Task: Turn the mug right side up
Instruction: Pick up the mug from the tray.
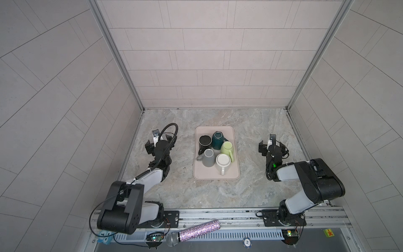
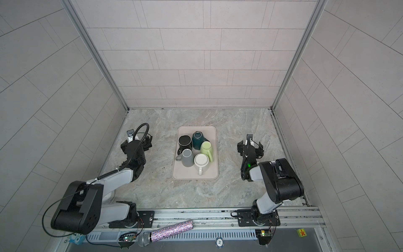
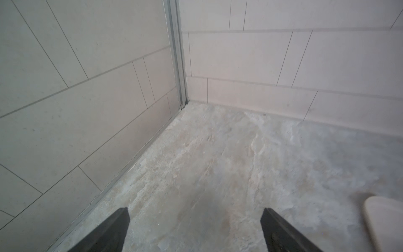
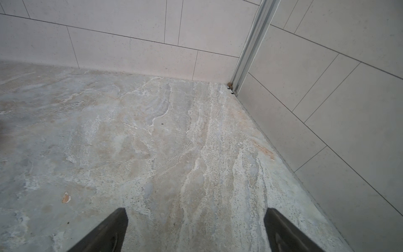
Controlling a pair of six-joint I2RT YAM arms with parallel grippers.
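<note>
Several mugs stand upside down, close together, on a beige tray (image 1: pixel 216 174) (image 2: pixel 194 175) in the middle of the marble table: black (image 1: pixel 205 140), teal (image 1: pixel 218 139), green (image 1: pixel 227 148), grey (image 1: pixel 208 157) and white (image 1: pixel 223 162). My left gripper (image 1: pixel 159 141) (image 3: pixel 195 210) hovers left of the tray, open and empty, facing the back left corner. My right gripper (image 1: pixel 272 144) (image 4: pixel 196 210) hovers right of the tray, open and empty, facing the back right corner. Only the tray's corner (image 3: pixel 383 218) shows in the left wrist view. No mug appears in either wrist view.
Tiled walls close the table in on the left, back and right. A metal rail (image 1: pixel 218 215) with both arm bases runs along the front. A glittery microphone (image 1: pixel 194 233) and a poker chip (image 1: pixel 247 241) lie in front of the rail.
</note>
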